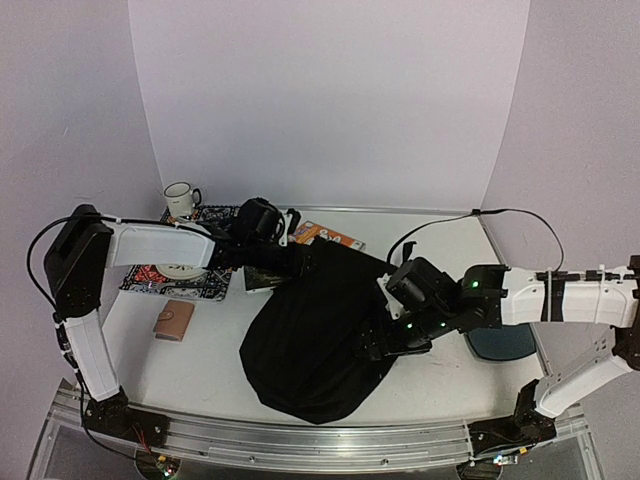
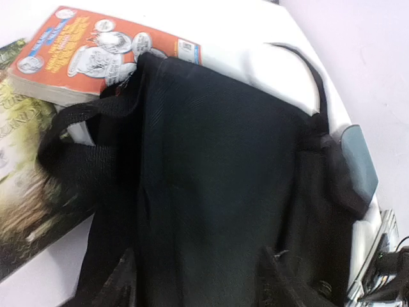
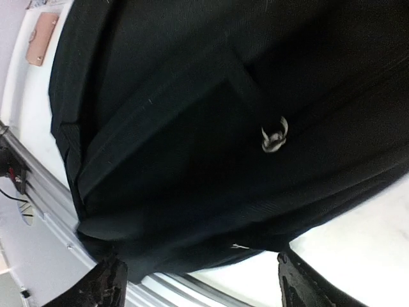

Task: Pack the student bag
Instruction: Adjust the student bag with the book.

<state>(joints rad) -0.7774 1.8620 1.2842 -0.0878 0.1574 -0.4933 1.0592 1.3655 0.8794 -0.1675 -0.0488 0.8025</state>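
Observation:
The student bag [image 1: 318, 335] is a large black fabric backpack lying flat mid-table, and it fills both wrist views. A black strap loop [image 2: 77, 137] and a small metal zip pull [image 3: 275, 135] show on it. My left gripper [image 1: 292, 255] hovers at the bag's far-left top edge [image 2: 211, 160]. Its fingers [image 2: 281, 284] stand apart over the cloth, holding nothing. My right gripper [image 1: 385, 338] sits against the bag's right side. Its fingers [image 3: 105, 286] are spread wide, open, with the bag's lower edge and bare table between them.
An orange book [image 1: 328, 236] and a green book [image 1: 260, 278] lie partly under the bag's far edge. A white mug [image 1: 181, 198], a patterned mat [image 1: 165, 283] and a tan wallet [image 1: 174, 320] are at the left. A dark-teal pad [image 1: 503, 343] lies under the right arm.

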